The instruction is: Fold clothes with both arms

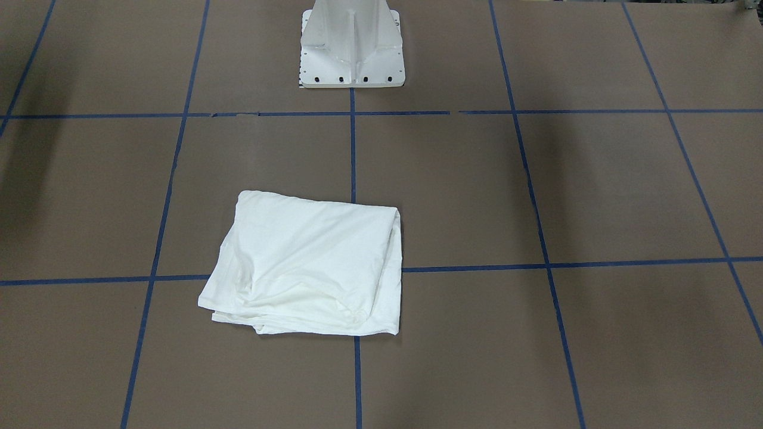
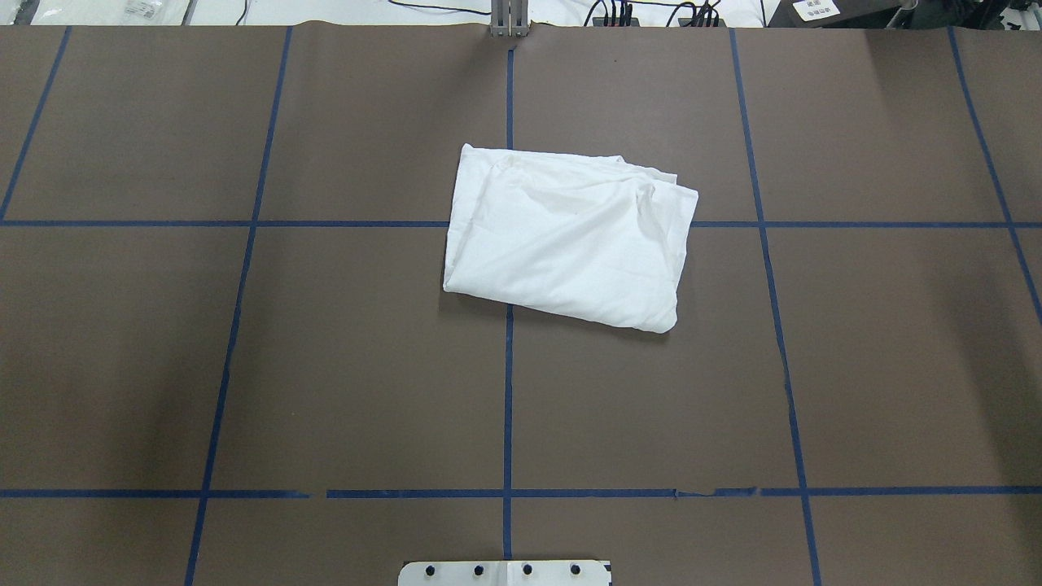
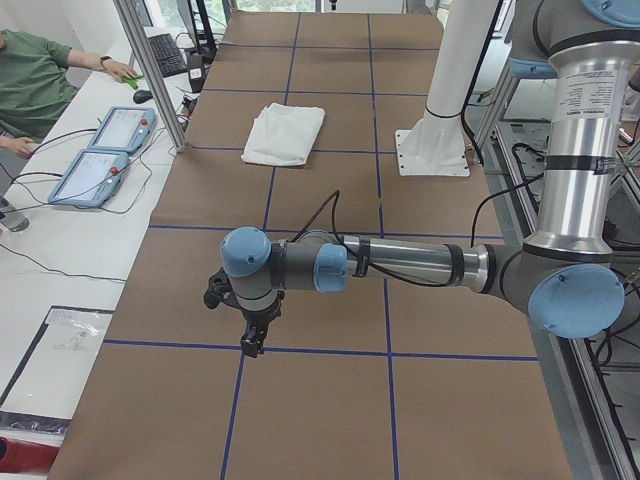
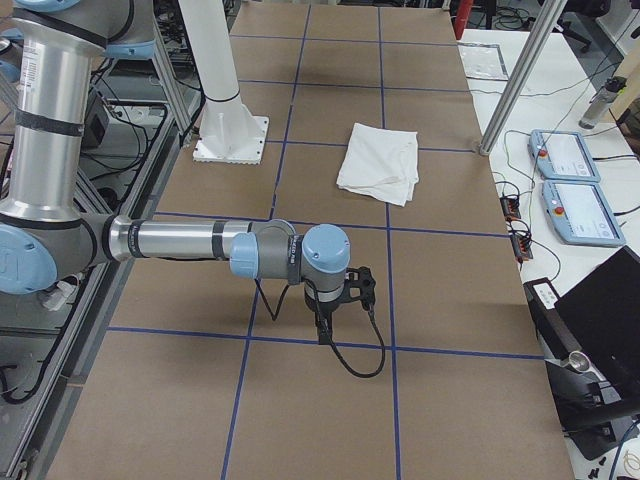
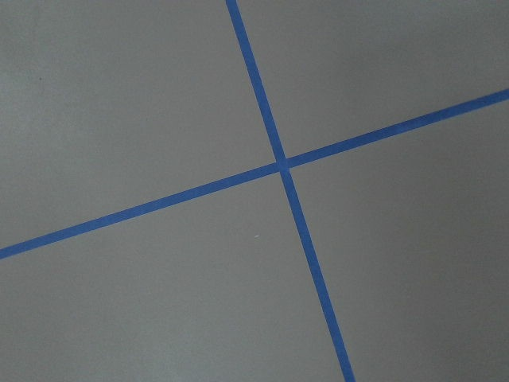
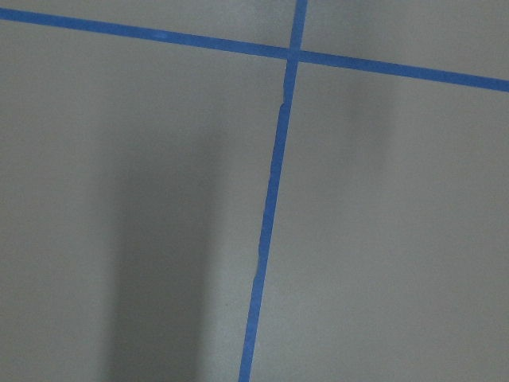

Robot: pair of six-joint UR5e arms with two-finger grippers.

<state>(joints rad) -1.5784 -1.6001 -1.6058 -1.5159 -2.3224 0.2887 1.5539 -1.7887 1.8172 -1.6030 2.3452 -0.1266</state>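
1. Left gripper point(image 3: 250, 343), nearest in the left side view, is held low over the table point(image 3: 320, 400); its jaw opening cannot be told.
2. Right gripper point(image 4: 322, 330) is held likewise; its jaws cannot be judged.
3. T-shirt point(image 2: 570, 244) is laid folded at mid-table, well apart from both grippers. The fold is judged nearly complete, and its uneven layered edges are best squared by both grippers together.

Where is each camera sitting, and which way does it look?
Front-facing: across the table, facing the pedestal base and folded shirt; no arms.
Overhead: behind the robot, looking forward at the shirt; no arms.
Exterior left: table's end, left arm nearest.
Exterior right: opposite end, right arm nearest.
Left wrist: down onto crossed blue tape; no gripper.
Right wrist: down onto tape too; no gripper.
Shared: all four exterior views show the shirt.
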